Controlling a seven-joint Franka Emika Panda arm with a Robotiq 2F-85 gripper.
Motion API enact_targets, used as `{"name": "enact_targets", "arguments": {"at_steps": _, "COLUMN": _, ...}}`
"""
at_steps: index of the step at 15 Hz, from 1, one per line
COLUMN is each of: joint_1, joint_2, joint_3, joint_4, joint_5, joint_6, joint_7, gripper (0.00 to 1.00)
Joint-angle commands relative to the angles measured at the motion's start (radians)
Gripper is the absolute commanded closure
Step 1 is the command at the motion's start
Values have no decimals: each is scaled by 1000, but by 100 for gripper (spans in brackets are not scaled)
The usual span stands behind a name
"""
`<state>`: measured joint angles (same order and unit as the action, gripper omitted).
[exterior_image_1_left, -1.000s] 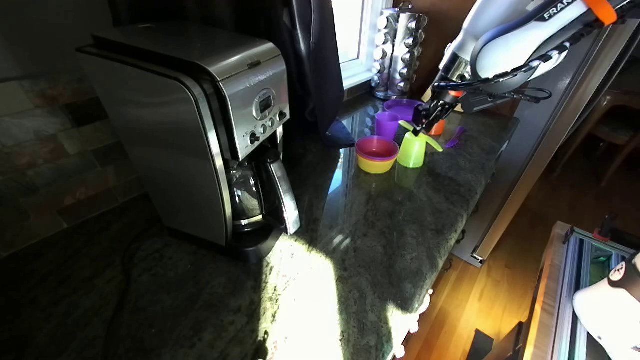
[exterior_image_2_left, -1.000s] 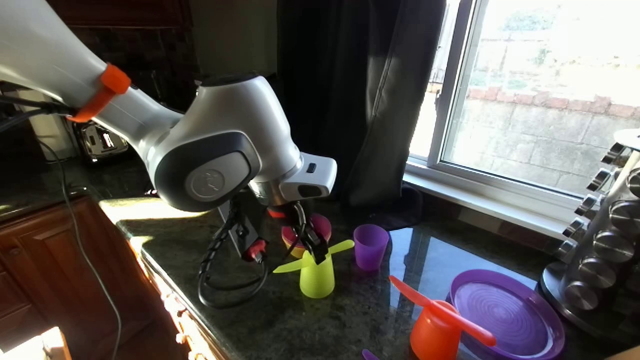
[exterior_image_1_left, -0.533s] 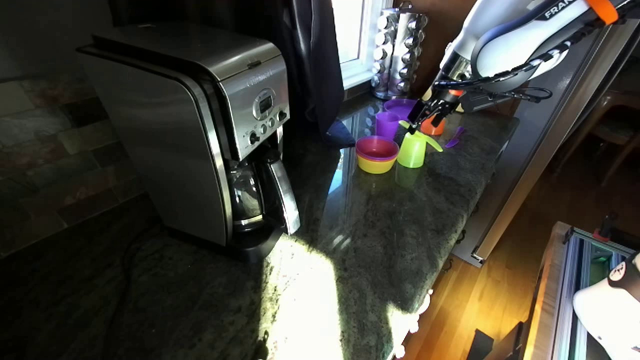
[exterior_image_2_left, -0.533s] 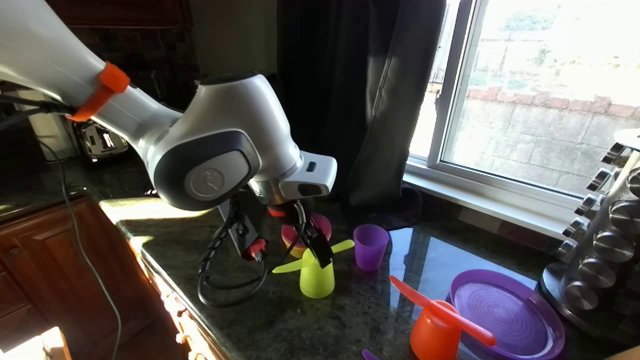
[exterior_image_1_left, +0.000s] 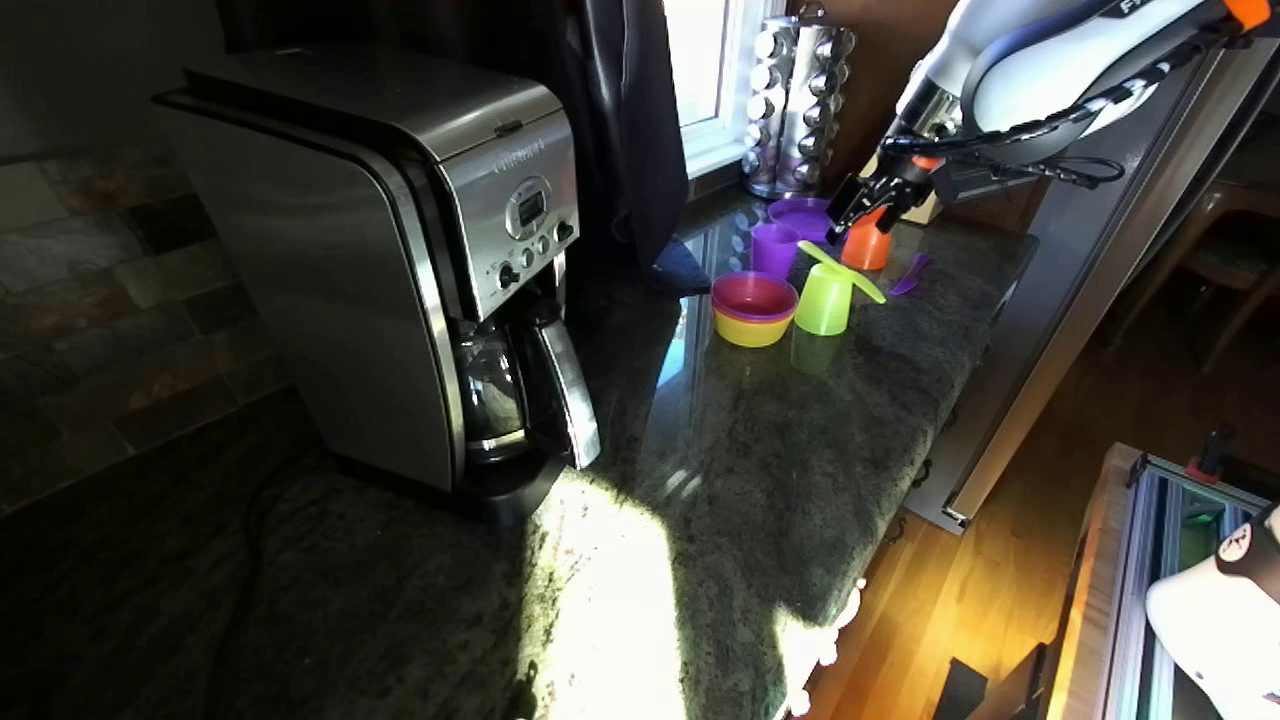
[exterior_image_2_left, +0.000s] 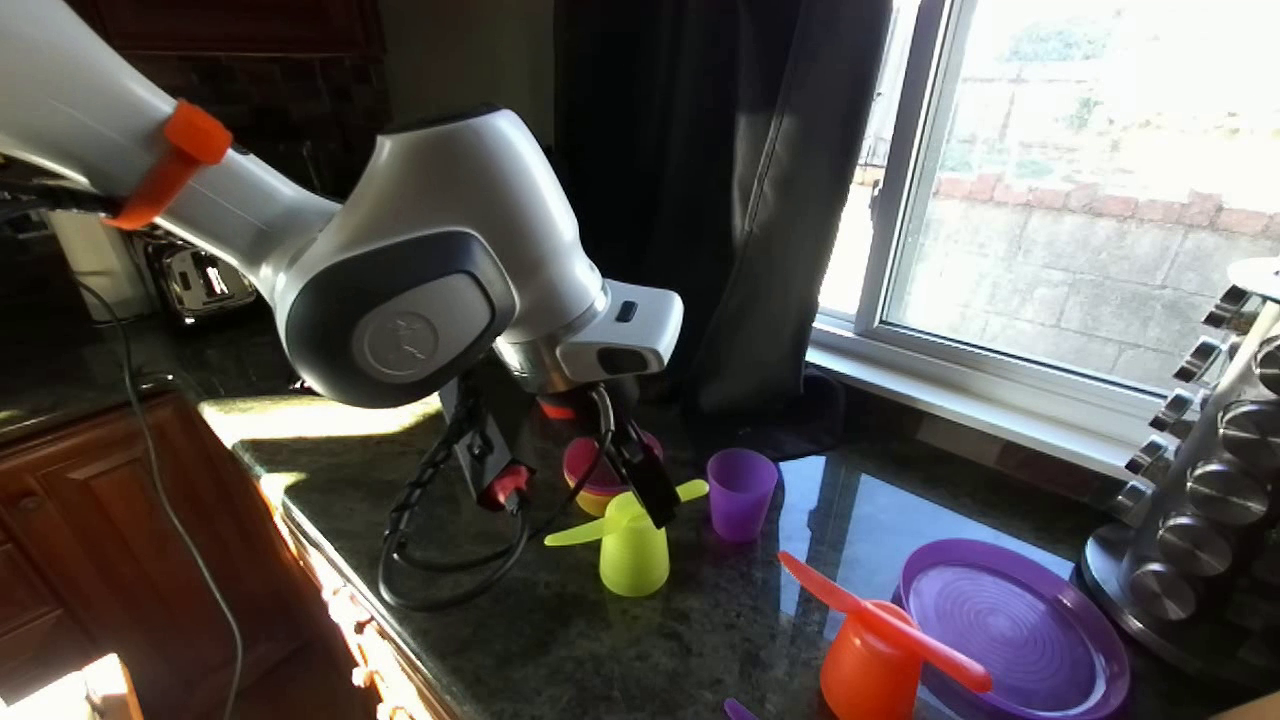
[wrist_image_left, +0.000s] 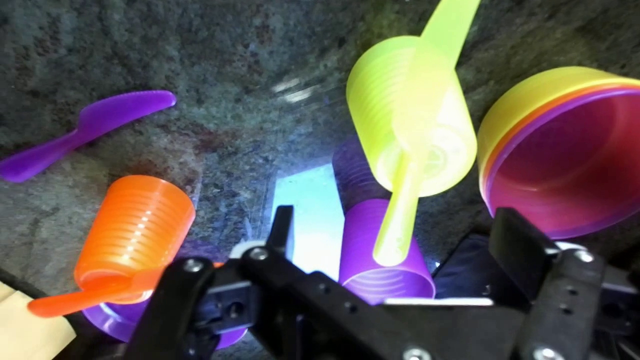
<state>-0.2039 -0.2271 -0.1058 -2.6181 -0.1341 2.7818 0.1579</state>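
My gripper (wrist_image_left: 396, 220) stands open with nothing held, its fingers (wrist_image_left: 520, 245) wide apart. In an exterior view the gripper (exterior_image_1_left: 855, 215) hangs a little above the lime-green cup (exterior_image_1_left: 822, 305), apart from it. That cup (exterior_image_2_left: 635, 562) is upside down on the counter, and a lime-green knife (exterior_image_2_left: 580, 536) lies across its upturned base. In the wrist view the knife (wrist_image_left: 450, 30) crosses the cup (wrist_image_left: 370, 100) diagonally. An orange cup (exterior_image_2_left: 868, 668), also inverted, carries an orange knife (exterior_image_2_left: 945, 660). An upright purple cup (exterior_image_2_left: 738, 495) is close behind the lime-green one.
Nested bowls (wrist_image_left: 520, 97), yellow outermost, stand beside the lime-green cup. A purple knife (wrist_image_left: 107, 116) lies on the dark stone counter. Purple plate (exterior_image_2_left: 1000, 630) and spice rack (exterior_image_2_left: 1200, 500) are near the window. The coffee maker (exterior_image_1_left: 400, 250) is at the other end, below dark curtains.
The jaws have opened, letting go of the lime-green knife, which stays on the inverted cup. After that the arm has risen and drawn back slightly from the cup.
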Motion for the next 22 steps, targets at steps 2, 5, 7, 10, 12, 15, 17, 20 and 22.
{"name": "enact_targets", "arguments": {"at_steps": 2, "joint_1": -20, "joint_2": -93, "joint_3": 9, "joint_4": -24, "joint_5": -4, "joint_6": -86, "joint_7": 10, "gripper": 0}}
{"name": "enact_targets", "arguments": {"at_steps": 5, "joint_1": -33, "joint_2": -135, "joint_3": 11, "joint_4": -29, "joint_5": -12, "joint_6": -112, "joint_7": 17, "gripper": 0}}
{"name": "enact_targets", "arguments": {"at_steps": 7, "joint_1": -38, "joint_2": -161, "joint_3": 9, "joint_4": -30, "joint_5": -6, "joint_6": -135, "joint_7": 14, "gripper": 0}}
{"name": "enact_targets", "arguments": {"at_steps": 10, "joint_1": -48, "joint_2": -192, "joint_3": 8, "joint_4": -30, "joint_5": -6, "joint_6": -163, "joint_7": 9, "gripper": 0}}
{"name": "enact_targets", "arguments": {"at_steps": 12, "joint_1": -47, "joint_2": -208, "joint_3": 3, "joint_4": -26, "joint_5": 0, "joint_6": -188, "joint_7": -6, "gripper": 0}}
{"name": "enact_targets", "arguments": {"at_steps": 15, "joint_1": -41, "joint_2": -168, "joint_3": 4, "joint_4": 1, "joint_5": 5, "joint_6": -158, "joint_7": -5, "gripper": 0}}
{"name": "enact_targets", "arguments": {"at_steps": 17, "joint_1": -41, "joint_2": -164, "joint_3": 4, "joint_4": 2, "joint_5": 5, "joint_6": -157, "joint_7": -5, "gripper": 0}}
{"name": "enact_targets", "arguments": {"at_steps": 20, "joint_1": -41, "joint_2": -163, "joint_3": 4, "joint_4": 2, "joint_5": 5, "joint_6": -157, "joint_7": -5, "gripper": 0}}
{"name": "enact_targets", "arguments": {"at_steps": 22, "joint_1": -41, "joint_2": -163, "joint_3": 4, "joint_4": 2, "joint_5": 5, "joint_6": -157, "joint_7": -5, "gripper": 0}}
